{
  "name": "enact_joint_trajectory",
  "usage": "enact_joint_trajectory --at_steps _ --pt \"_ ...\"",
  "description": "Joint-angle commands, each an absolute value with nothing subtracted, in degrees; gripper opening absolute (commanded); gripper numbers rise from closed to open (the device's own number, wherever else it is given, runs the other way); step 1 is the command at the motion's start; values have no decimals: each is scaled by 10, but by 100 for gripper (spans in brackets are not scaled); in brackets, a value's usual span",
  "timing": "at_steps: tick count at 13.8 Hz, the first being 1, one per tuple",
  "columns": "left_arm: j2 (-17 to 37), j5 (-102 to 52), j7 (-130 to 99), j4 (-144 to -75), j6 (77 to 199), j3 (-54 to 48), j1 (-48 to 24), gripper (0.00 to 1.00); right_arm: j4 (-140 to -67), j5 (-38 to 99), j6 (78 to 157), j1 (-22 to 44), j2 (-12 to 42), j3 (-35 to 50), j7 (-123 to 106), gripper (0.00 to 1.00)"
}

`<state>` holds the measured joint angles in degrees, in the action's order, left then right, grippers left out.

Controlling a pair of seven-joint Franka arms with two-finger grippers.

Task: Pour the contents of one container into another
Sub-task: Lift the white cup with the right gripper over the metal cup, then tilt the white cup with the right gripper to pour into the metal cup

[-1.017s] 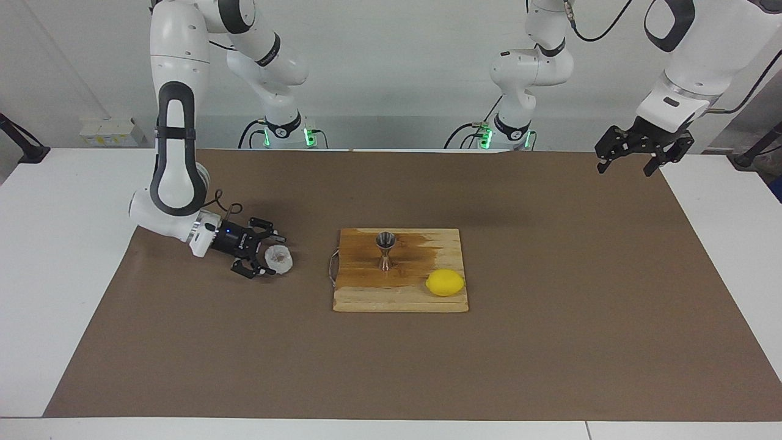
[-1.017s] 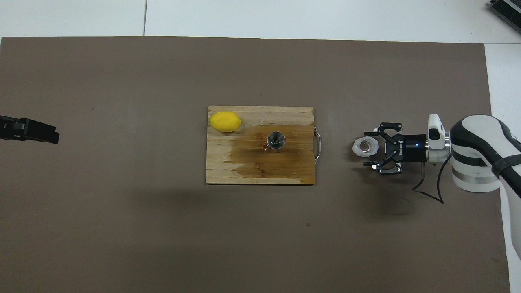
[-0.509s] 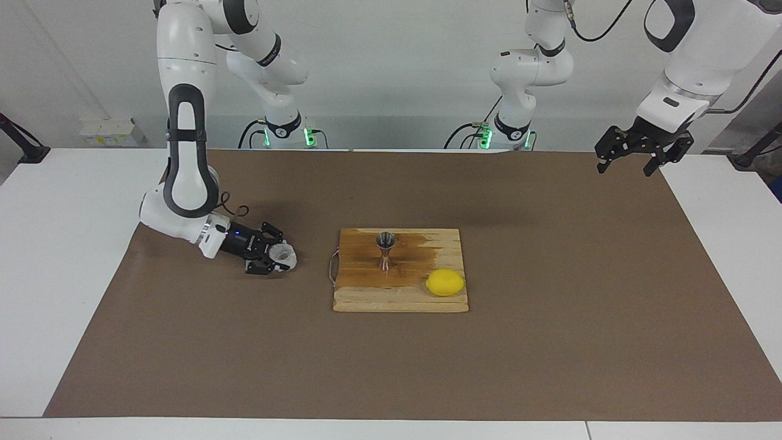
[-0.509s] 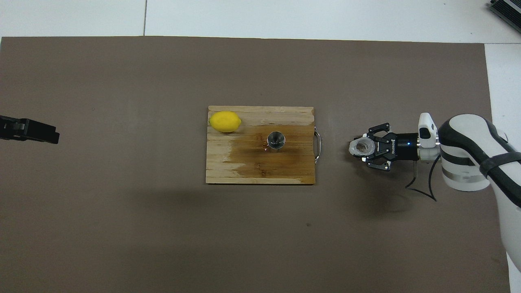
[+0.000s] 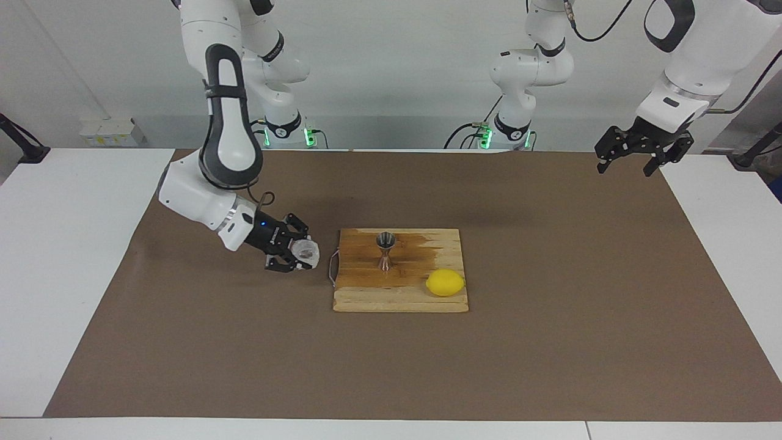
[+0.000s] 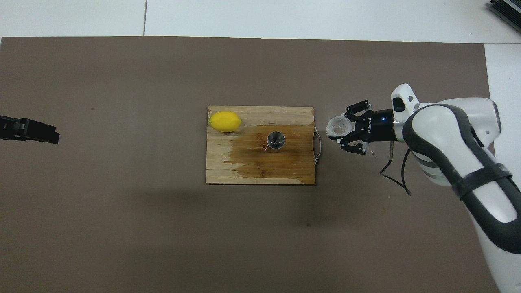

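Observation:
My right gripper (image 5: pixel 298 253) is shut on the small translucent crinkled cup (image 5: pixel 305 251) and holds it well above the brown mat, beside the handle end of the wooden board. The overhead view shows the cup (image 6: pixel 337 126) upright in the right gripper (image 6: pixel 342 130). The steel hourglass jigger (image 5: pixel 385 249) stands upright near the middle of the board (image 5: pixel 400 300); it also shows in the overhead view (image 6: pixel 276 140). My left gripper (image 5: pixel 635 161) is open and empty, waiting high over the middle of the mat's edge at the left arm's end.
A yellow lemon (image 5: pixel 445 282) lies on the board's corner farther from the robots, toward the left arm's end. The board has a dark wet stain and a metal handle (image 5: pixel 332 267) facing the cup. Brown mat (image 5: pixel 550 342) covers the table.
The right gripper closed on the cup, lifted it off the mat and carried it toward the board's handle. The left arm has not moved.

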<state>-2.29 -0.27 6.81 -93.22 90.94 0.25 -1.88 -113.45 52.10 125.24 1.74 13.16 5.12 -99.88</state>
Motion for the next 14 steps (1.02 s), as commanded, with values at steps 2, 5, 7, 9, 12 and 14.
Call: enact_joint_trajectory --at_steps 2,5,7,9,12,14 --pt "-38 -10 77 -947 905 1 -13 100 -1072 378 1285 89 135 52 -801 5" --pt "-38 -10 77 -947 905 1 -13 100 -1039 271 1285 144 138 53 -692 5" --pt "-38 -10 77 -947 905 1 -13 100 -1027 227 1284 162 138 52 -661 5" --pt "-38 -10 77 -947 905 1 -13 100 -1024 159 1283 173 139 53 -628 5" --pt "-38 -10 77 -947 905 1 -13 100 -1023 48 1278 199 138 53 -570 5" --pt "-38 -10 77 -947 905 1 -13 100 -1026 7 1276 216 135 53 -564 6"
